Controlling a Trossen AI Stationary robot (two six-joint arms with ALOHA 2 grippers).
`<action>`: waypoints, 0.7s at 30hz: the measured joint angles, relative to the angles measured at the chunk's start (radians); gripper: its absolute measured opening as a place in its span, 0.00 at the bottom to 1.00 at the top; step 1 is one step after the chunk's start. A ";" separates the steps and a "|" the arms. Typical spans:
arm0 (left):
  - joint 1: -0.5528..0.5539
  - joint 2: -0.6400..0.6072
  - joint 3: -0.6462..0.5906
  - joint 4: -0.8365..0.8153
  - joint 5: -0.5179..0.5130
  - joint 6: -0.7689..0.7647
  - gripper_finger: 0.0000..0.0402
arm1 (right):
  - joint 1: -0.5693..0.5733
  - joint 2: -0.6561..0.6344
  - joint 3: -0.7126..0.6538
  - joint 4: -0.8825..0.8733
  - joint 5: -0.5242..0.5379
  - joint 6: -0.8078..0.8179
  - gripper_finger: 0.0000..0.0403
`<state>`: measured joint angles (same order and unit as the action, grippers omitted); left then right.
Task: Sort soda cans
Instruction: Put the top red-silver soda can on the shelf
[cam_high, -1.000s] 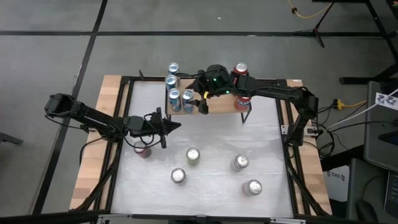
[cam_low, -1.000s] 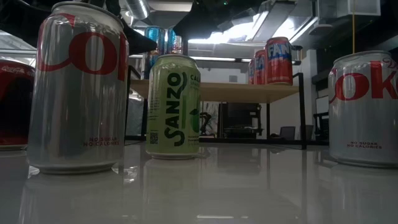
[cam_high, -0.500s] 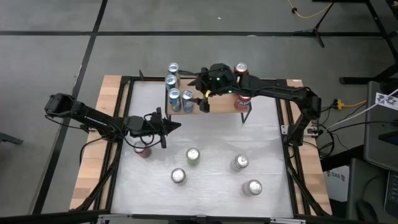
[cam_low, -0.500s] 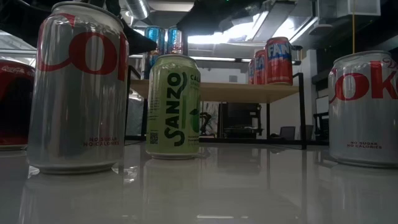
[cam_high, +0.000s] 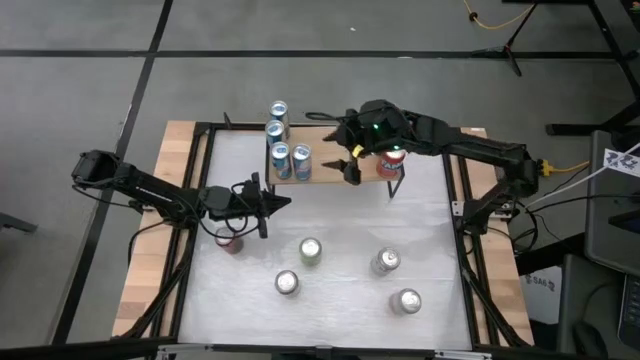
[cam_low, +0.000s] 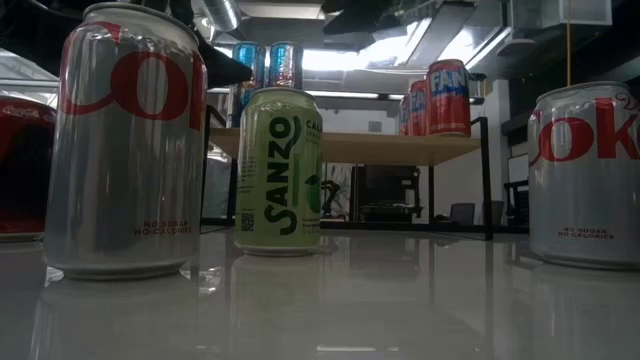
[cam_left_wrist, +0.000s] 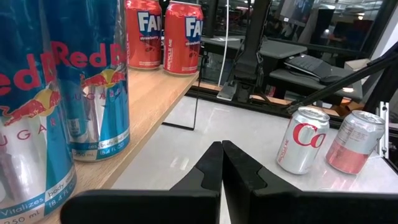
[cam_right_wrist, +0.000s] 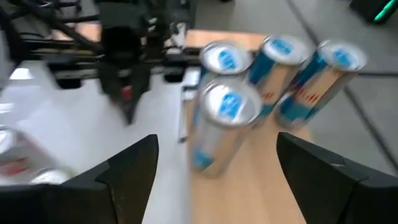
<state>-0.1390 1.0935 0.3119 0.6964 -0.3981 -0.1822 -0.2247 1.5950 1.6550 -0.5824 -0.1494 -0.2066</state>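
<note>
Blue cans (cam_right_wrist: 225, 118) stand ahead of the right gripper (cam_right_wrist: 214, 165), jaws wide and empty. Only the left wrist view shows the left gripper (cam_left_wrist: 222, 149) pinched closed, red cans (cam_left_wrist: 163, 34) beyond.

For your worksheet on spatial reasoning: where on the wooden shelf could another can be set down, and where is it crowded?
Free: the bare stretch of the wooden shelf between the blue cans and the red cans, though the right gripper hovers over it, jaws open. Crowded: the shelf's two ends, where those cans stand clustered.
</note>
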 joint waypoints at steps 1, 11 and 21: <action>0.000 0.000 0.000 0.001 0.000 0.000 0.00 | 0.009 -0.011 0.000 -0.028 0.000 0.017 0.79; 0.002 0.000 0.000 0.002 0.000 0.001 0.00 | 0.158 -0.035 0.000 -0.287 -0.001 0.300 0.79; 0.000 0.000 0.000 0.001 0.007 0.000 0.00 | 0.408 -0.030 0.001 -0.438 0.100 0.711 0.79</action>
<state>-0.1390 1.0935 0.3119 0.6975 -0.3914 -0.1822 0.1828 1.5650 1.6562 -1.0205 -0.0493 0.5042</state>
